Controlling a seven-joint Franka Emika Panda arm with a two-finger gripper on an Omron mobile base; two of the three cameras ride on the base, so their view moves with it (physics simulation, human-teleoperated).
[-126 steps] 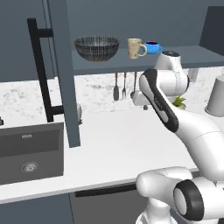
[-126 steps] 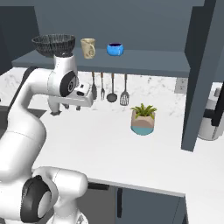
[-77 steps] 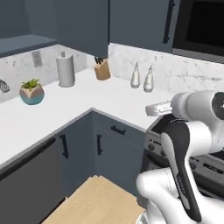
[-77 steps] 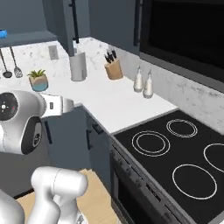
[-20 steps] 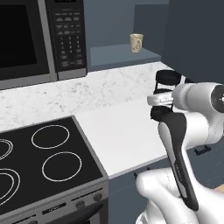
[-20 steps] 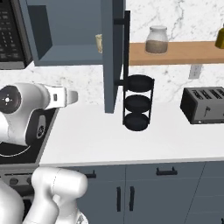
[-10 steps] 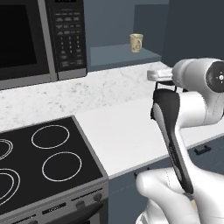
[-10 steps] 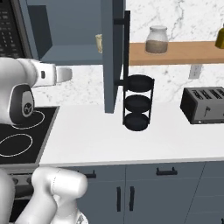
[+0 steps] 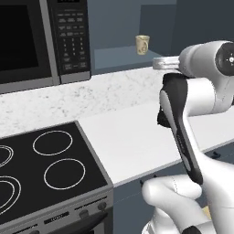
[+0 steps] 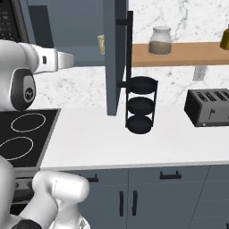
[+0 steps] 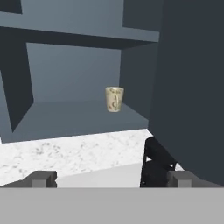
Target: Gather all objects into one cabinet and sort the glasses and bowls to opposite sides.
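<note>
One cream-beige mug [image 11: 114, 99] stands upright on the shelf of the open blue-grey cabinet [image 11: 78, 116], with a faint dark mark on its side. The same mug [image 9: 142, 45] sits toward the right end of the shelf in the left base view. In the right base view the mug [image 10: 101, 44] peeks out behind the cabinet door [image 10: 114, 53] and its long black bar handle. My gripper [image 11: 110, 178] is open with nothing between its tips. It hangs in front of and below the shelf, well short of the mug. The bowl is out of view.
A black microwave [image 9: 32, 41] hangs left of the cabinet above a black stove top [image 9: 41, 169]. A black three-tier rack [image 10: 141, 105] stands on the white counter under the door. A toaster [image 10: 208, 107] and a wooden shelf with a jar [image 10: 161, 41] lie further right.
The base has driven from the first cabinet, past the corner, to this stove and cabinet. Over the last second the views hold still and my hand has risen toward the shelf, jaws still open.
</note>
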